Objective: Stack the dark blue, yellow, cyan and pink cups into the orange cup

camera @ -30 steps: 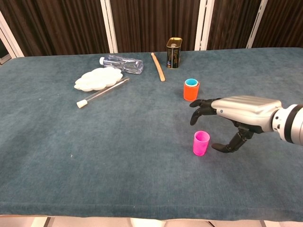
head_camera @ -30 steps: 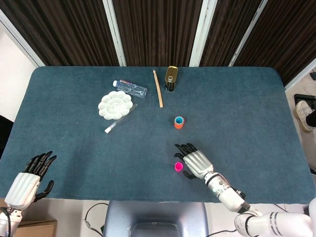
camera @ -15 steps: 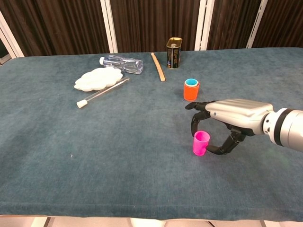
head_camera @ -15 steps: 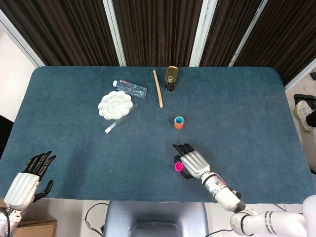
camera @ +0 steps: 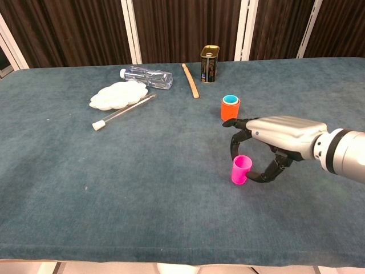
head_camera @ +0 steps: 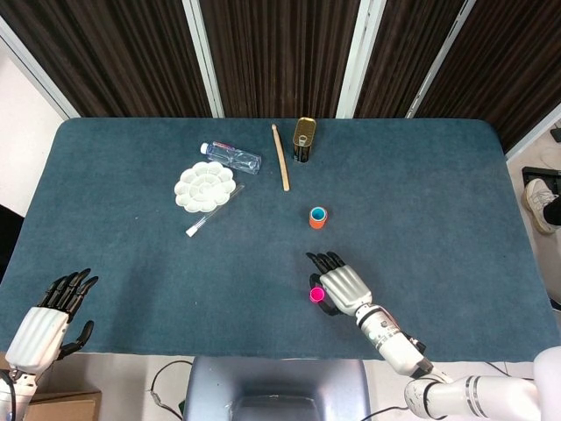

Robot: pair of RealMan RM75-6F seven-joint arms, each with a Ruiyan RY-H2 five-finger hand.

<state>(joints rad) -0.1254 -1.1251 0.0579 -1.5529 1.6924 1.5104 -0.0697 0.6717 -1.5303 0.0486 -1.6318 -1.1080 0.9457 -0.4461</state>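
Observation:
The pink cup (head_camera: pixel 316 295) (camera: pixel 240 169) stands near the table's front edge, slightly tilted. My right hand (head_camera: pixel 344 288) (camera: pixel 279 136) wraps around it, its fingers curled over the far side and its thumb pressed against the near side. The orange cup (head_camera: pixel 317 217) (camera: pixel 230 108) stands upright a little beyond the hand, with a cyan cup nested inside it. Any cups deeper inside are hidden. My left hand (head_camera: pixel 42 329) hangs off the table's front left corner with its fingers spread, holding nothing. It does not show in the chest view.
Toward the back left lie a white paint palette (head_camera: pixel 205 186) (camera: pixel 118 94), a clear tube (head_camera: pixel 210 212), a plastic bottle (head_camera: pixel 232 157) (camera: pixel 146 76) and a wooden stick (head_camera: pixel 280 156). A gold tin can (head_camera: pixel 303 139) (camera: pixel 209 56) stands behind the orange cup.
My right hand slid left to the pink cup and closed its fingers and thumb around it. The cup shifted a little and tilted. The left hand stayed put.

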